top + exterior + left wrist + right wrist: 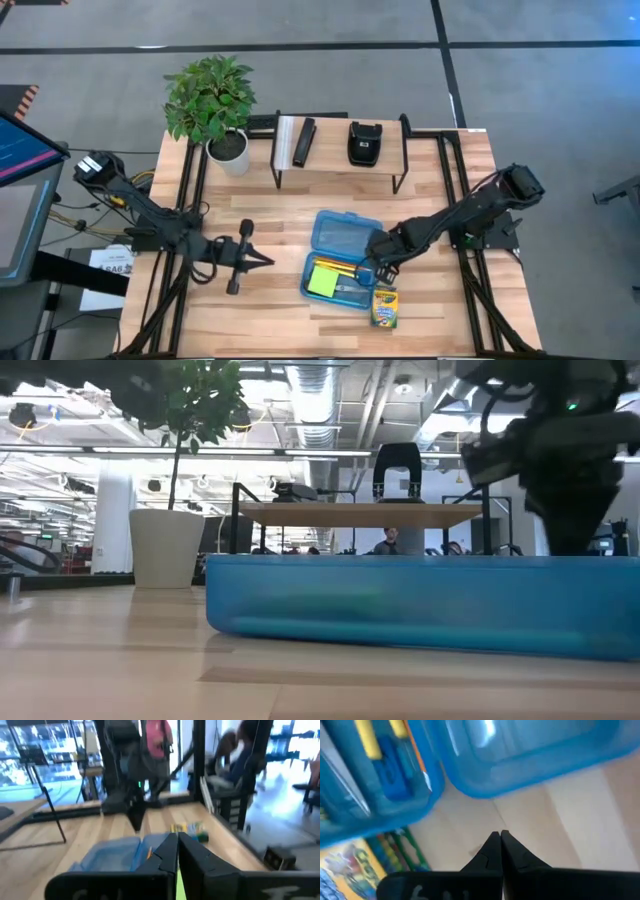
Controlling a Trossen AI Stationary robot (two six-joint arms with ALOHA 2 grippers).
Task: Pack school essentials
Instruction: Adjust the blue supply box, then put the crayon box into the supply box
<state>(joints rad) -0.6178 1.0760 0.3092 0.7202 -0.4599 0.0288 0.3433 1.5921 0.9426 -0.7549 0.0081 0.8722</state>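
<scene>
Crayon box: on the table, touching the open blue case's near corner; light, stiff card, likely slick; best pinched across its narrow sides
Right gripper: fingers pressed together, empty; at the case's right edge, just above the crayon box
Left gripper: pressed together, empty; left of the case

You can't read the blurred crayon box, cut off at the right wrist view's lower-left corner.
</scene>
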